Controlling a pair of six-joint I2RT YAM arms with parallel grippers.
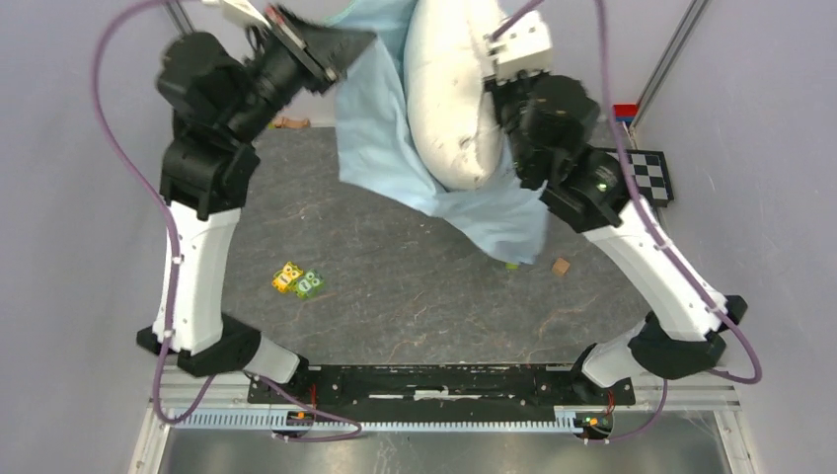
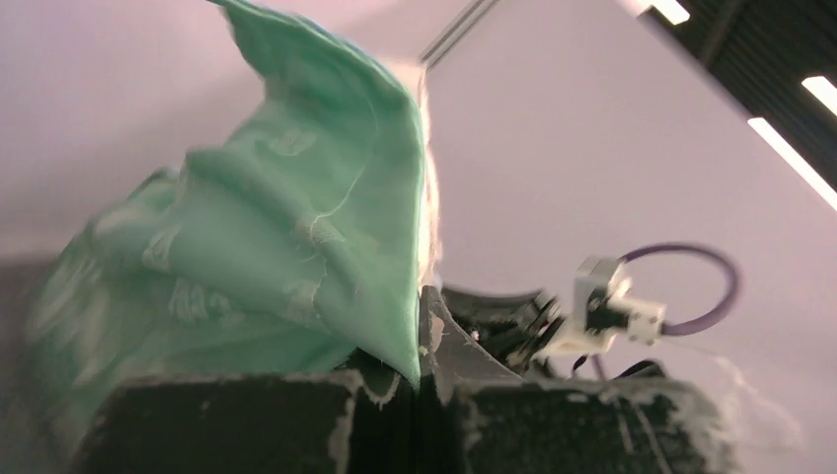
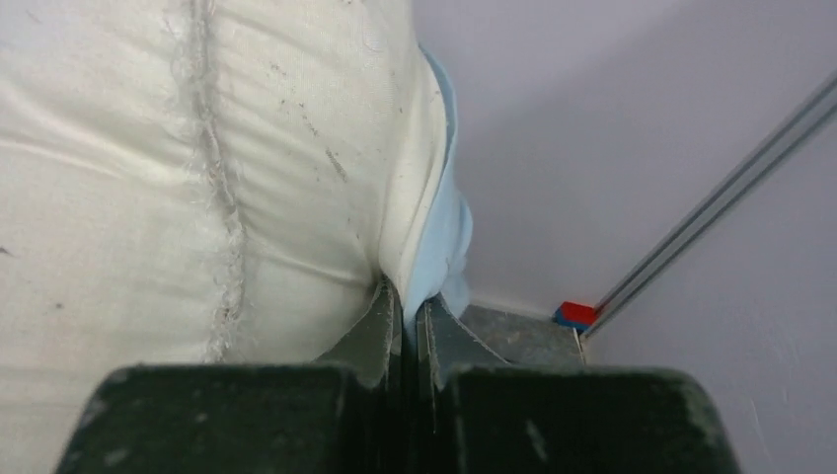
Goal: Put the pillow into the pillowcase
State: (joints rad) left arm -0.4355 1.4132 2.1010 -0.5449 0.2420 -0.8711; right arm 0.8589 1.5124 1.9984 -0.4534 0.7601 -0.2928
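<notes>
The off-white pillow (image 1: 449,99) hangs in the air at the top centre, its lower end sunk into the light-blue pillowcase (image 1: 380,138), which hangs above the table. My left gripper (image 1: 365,39) is shut on the pillowcase's upper left edge. In the left wrist view the mint-green reverse of the pillowcase (image 2: 247,247) runs down into the shut left gripper (image 2: 426,341). My right gripper (image 1: 496,97) sits at the pillow's right side. In the right wrist view the right gripper (image 3: 410,311) is shut on the blue pillowcase hem (image 3: 446,227), with the pillow (image 3: 148,178) pressing against its left finger.
Yellow and green toy blocks (image 1: 298,280) and a small brown block (image 1: 561,266) lie on the grey table (image 1: 395,296). A checkerboard card (image 1: 651,173) and a red-and-blue block (image 1: 624,112) sit at the back right. Walls close in on both sides.
</notes>
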